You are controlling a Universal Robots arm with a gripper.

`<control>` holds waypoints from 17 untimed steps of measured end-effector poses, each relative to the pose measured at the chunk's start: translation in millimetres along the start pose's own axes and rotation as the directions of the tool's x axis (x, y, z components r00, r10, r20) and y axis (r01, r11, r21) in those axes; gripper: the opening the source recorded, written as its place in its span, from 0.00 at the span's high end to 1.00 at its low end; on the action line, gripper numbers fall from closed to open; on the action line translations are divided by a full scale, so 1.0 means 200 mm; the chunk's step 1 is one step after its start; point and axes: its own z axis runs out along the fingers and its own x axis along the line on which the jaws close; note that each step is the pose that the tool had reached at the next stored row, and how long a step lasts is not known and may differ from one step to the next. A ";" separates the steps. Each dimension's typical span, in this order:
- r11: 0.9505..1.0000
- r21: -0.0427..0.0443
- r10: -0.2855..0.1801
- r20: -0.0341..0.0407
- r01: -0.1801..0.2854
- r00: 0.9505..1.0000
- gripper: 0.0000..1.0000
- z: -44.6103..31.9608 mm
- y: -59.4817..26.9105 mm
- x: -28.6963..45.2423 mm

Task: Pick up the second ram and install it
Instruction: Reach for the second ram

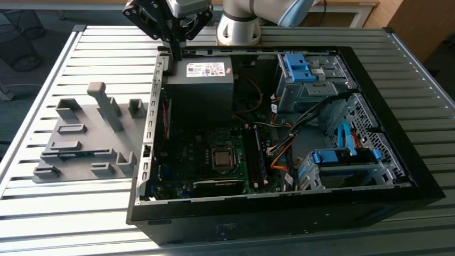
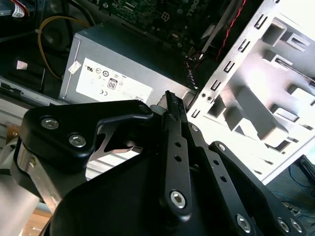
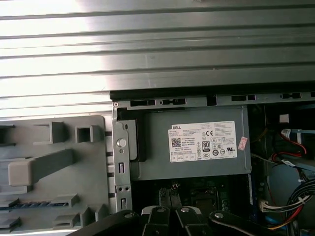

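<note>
While hung above the case, tool [image 1: 175,52]: pressed together, pinching nothing.
Fingers [image 2: 176,147]: black, side by side, tips met; same in both wrist views.
Nearest to tool: grey power supply [image 1: 199,85] with a white label, directly beneath; tips by its corner at the case rim, contact impossible to judge.
Case [image 1: 284,221]: black, lying on its side, open face up.
Second ram [image 1: 74,155]: blue-green strip, flat in a slot of the grey holder [image 1: 71,178], outside the case on the exterior view's left; well apart from the tool, not yet picked up.
Holder: pale grey plate with upright blocks and slots, just beside the case wall on the exterior view's left.
Motherboard [image 1: 192,154]: inside the case, nearer the camera than the power supply in the exterior view.
Processor socket [image 1: 222,158]: square, near the board's middle.
Green strip [image 1: 256,157]: long, upright in a slot just beside the socket, on the exterior view's right.
Cables [image 1: 281,154]: orange and black, bundled between the board and the drive bays.
Blue brackets [image 1: 299,66]: on the drive bays along the case's side at the exterior view's right.
Counter [image 1: 71,224]: ribbed metal, carrying both case and holder.
Arm base [image 1: 238,29]: pale, on the counter behind the case.
</note>
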 end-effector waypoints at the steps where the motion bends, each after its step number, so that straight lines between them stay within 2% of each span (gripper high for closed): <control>1: 1.000 0.000 0.000 0.000 0.000 1.000 0.89 0.000 0.000 0.002; 17: 1.000 0.000 0.000 0.000 0.000 1.000 0.89 0.001 -0.002 0.030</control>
